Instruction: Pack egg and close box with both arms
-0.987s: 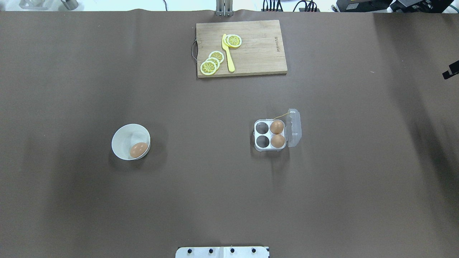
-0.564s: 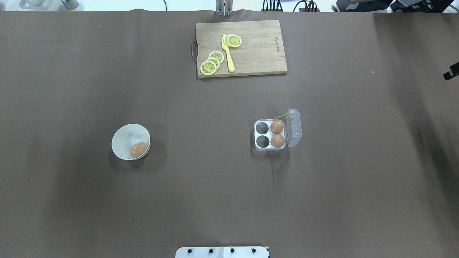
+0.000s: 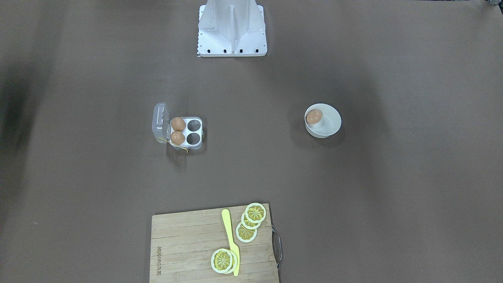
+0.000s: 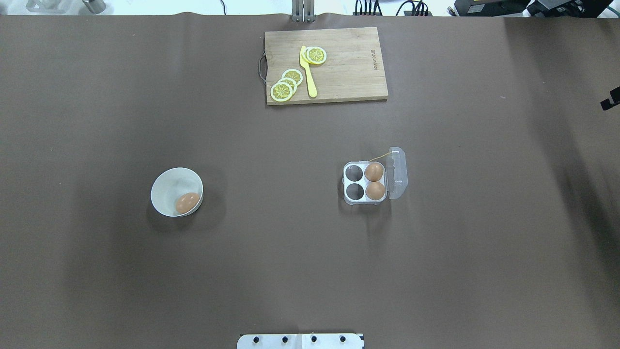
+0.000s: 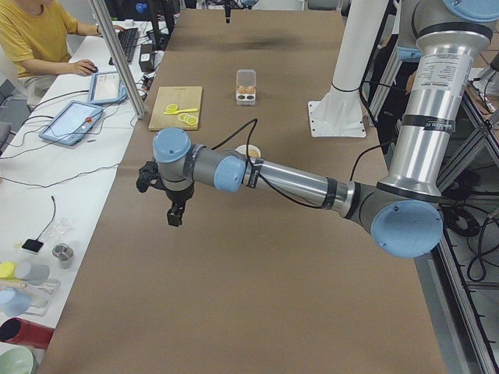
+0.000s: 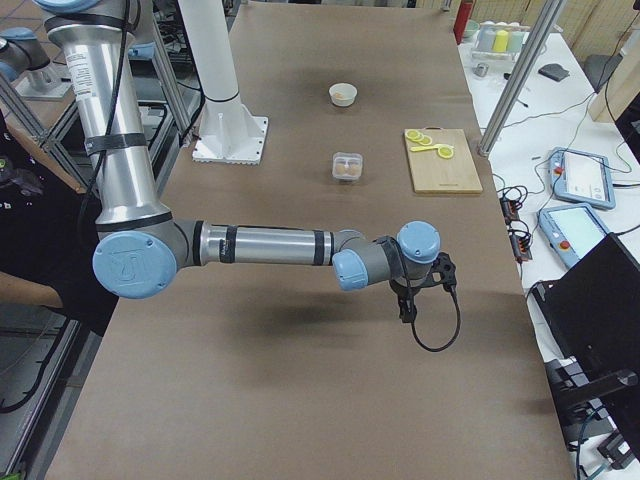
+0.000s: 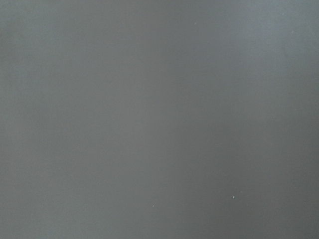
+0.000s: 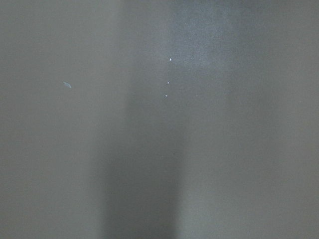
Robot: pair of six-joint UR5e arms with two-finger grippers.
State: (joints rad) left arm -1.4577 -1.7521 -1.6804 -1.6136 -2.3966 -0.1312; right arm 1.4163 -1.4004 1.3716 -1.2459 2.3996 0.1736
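The egg (image 4: 187, 202) lies in a round white bowl (image 4: 164, 184) on the table's left; it also shows in the front view (image 3: 314, 116). The box (image 4: 364, 182) stands open right of centre, its clear lid (image 4: 397, 172) folded out to the right. Two brown eggs (image 4: 374, 171) (image 4: 375, 190) fill its right cells; the left two cells are empty. My left gripper (image 5: 173, 215) hangs over bare table far from the bowl; I cannot tell its state. My right gripper (image 6: 405, 310) hangs far from the box; only a black sliver of it (image 4: 610, 100) shows overhead, so I cannot tell its state.
A wooden cutting board (image 4: 348, 72) with lemon slices (image 4: 286, 85) and a yellow knife (image 4: 308, 72) lies at the far edge. The white stand's base (image 3: 232, 39) sits at the robot's side. An operator (image 5: 39, 39) sits beyond the far edge.
The black sliver of my right gripper at the overhead view's right edge has slipped slightly further out. The egg, bowl and box have not moved.
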